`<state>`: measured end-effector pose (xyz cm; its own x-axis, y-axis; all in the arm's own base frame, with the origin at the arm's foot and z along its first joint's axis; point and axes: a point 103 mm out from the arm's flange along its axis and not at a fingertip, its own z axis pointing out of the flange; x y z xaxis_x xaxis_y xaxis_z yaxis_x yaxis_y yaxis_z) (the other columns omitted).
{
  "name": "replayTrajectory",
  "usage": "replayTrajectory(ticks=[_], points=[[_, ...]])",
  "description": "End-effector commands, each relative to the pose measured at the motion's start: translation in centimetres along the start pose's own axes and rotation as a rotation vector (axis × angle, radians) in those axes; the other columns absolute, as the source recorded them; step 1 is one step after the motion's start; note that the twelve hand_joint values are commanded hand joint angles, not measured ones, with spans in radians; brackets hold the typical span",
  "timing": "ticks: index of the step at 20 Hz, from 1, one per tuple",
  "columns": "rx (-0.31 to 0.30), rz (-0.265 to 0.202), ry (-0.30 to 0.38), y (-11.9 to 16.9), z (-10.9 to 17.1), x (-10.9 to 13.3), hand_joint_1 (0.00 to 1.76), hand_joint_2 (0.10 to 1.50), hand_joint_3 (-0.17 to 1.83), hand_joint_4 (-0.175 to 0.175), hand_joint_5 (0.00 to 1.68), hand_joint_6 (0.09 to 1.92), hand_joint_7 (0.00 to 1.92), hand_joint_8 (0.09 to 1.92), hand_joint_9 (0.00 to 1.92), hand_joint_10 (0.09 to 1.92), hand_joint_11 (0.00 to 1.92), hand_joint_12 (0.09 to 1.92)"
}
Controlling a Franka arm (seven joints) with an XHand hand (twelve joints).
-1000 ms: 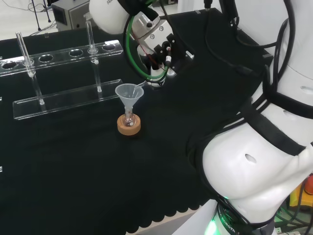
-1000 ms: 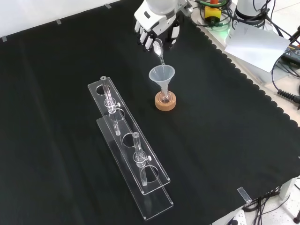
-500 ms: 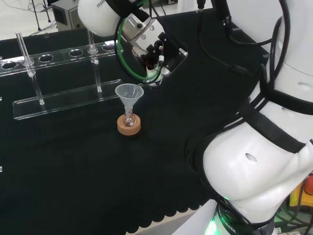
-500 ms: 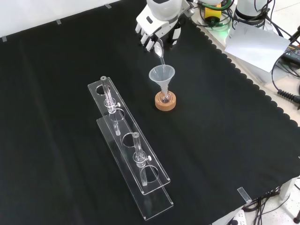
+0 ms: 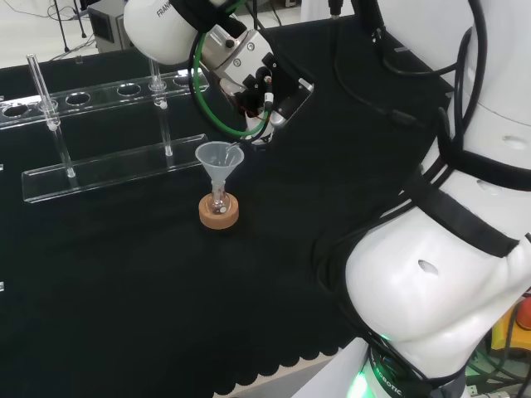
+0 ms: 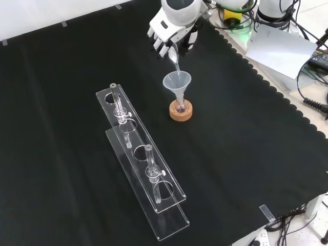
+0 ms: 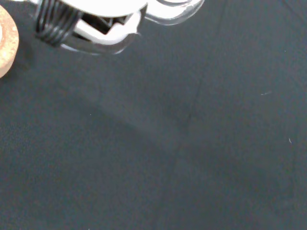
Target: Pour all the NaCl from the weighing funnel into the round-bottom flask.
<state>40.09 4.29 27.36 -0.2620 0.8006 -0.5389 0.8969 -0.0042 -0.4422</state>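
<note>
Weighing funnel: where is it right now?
In the front view the weighing funnel is in the hand, tilted over the clear funnel on the flask.

This is a laboratory set up for robot experiments. The tabletop [image 6: 256, 154] is draped in black cloth with a scalloped edge, and close below the robot hand [image 6: 169, 36] in the front view stand a clear funnel [image 6: 177, 82] on a small flask [image 6: 180, 107] in a cork ring [image 6: 181, 114], with a clear test-tube rack [image 6: 141, 159] holding glass tubes farther from it. Loose cables [image 6: 312, 102] and a grey instrument box [image 5: 112, 25] lie beyond the cloth's edges.
</note>
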Motion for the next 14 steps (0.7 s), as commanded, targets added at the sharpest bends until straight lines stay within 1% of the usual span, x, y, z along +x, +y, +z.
replayTrajectory(ticks=[1, 8, 10, 14], points=[[0.009, -0.001, -0.041, 0.25, -0.15, 0.46, 1.12, 0.64, 0.73, 0.175, 1.23, 0.78, 0.96, 0.54, 1.28, 0.17, 1.04, 0.93], [0.017, 0.002, -0.049, 0.47, -0.06, 0.19, 1.12, 0.64, 0.73, 0.175, 1.23, 0.78, 0.95, 0.54, 1.28, 0.17, 1.03, 0.93], [0.016, 0.007, -0.062, 0.38, -0.62, 0.79, 1.12, 0.64, 0.73, 0.175, 1.23, 0.78, 0.95, 0.54, 1.28, 0.17, 1.03, 0.93], [0.014, 0.003, -0.065, 0.49, -0.36, 0.23, 1.12, 0.64, 0.73, 0.175, 1.23, 0.78, 0.95, 0.53, 1.28, 0.17, 1.03, 0.93]])
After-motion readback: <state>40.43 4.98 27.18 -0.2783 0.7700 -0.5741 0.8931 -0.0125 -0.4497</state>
